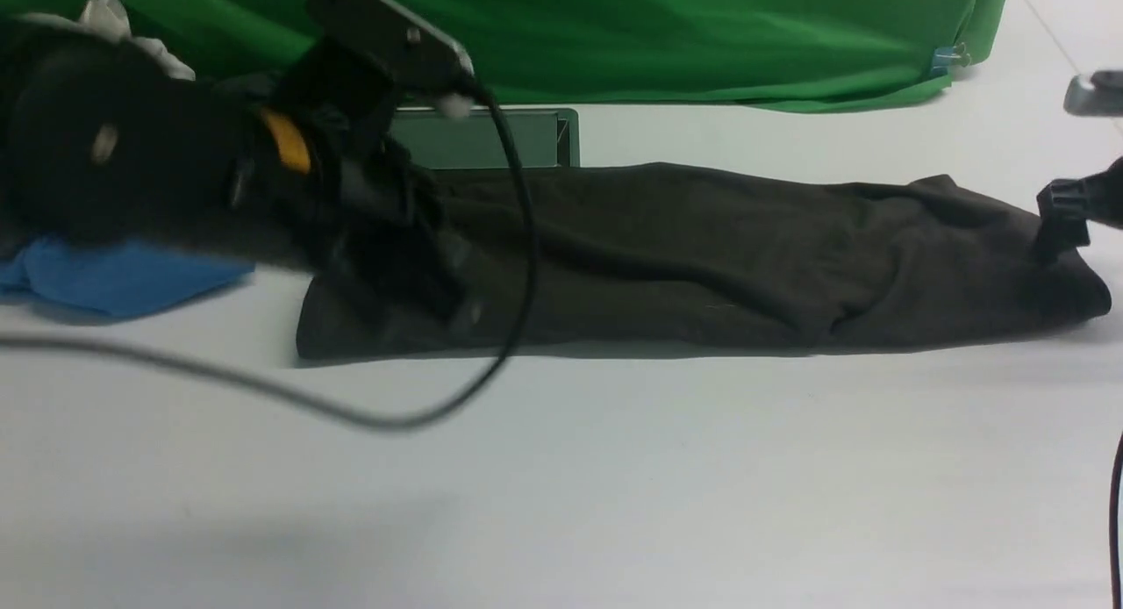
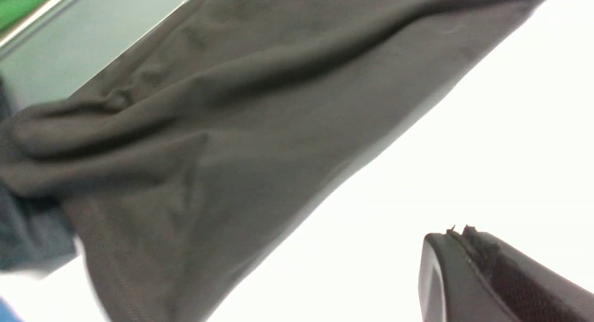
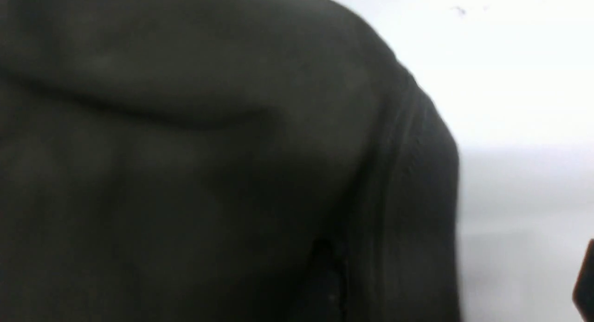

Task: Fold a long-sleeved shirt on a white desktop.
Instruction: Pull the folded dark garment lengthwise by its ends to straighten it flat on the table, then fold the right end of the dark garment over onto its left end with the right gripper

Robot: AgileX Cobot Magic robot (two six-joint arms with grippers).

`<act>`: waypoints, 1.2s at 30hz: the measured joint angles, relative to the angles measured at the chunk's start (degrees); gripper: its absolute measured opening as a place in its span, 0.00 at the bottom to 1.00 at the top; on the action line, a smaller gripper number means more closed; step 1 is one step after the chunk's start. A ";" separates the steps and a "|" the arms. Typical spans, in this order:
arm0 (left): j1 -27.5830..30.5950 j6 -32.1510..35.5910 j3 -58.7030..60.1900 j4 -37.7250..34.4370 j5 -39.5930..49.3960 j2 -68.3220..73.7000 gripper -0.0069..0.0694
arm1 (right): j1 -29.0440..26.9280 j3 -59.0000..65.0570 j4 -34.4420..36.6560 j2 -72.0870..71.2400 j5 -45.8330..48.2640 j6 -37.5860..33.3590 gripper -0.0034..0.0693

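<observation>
The long-sleeved shirt lies as a long dark olive-charcoal band across the white desktop, folded lengthwise, with no logo or label showing. My left gripper is high over the band's left end. In the left wrist view one finger is over bare desktop beside the shirt; the other finger is shut against the first. My right gripper touches the band's right end. In the right wrist view the shirt fills most of the picture and one finger stands far off to the side. The left is shut, the right open.
A blue garment lies under the left arm, with a darker blue-grey cloth by it. A grey-green box sits behind the shirt before the green backdrop. A black cable loops over the near desktop.
</observation>
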 joint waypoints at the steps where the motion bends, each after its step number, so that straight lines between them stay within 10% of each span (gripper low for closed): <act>1: 0.00 0.01 0.34 0.00 0.00 -0.30 0.11 | 0.00 0.00 0.00 0.20 -0.09 0.00 1.00; 10: -1.13 0.01 7.68 -0.23 -3.53 -5.99 0.11 | 0.50 -4.06 4.23 5.10 -0.27 -1.91 0.88; 18: -1.13 -0.26 7.73 2.36 -3.48 -5.99 0.11 | 4.05 -4.53 4.25 5.39 2.12 -4.54 0.21; 36: -1.13 -3.37 7.75 6.04 -0.38 -12.94 0.11 | -5.71 -3.55 -4.18 -10.23 9.95 -1.17 0.19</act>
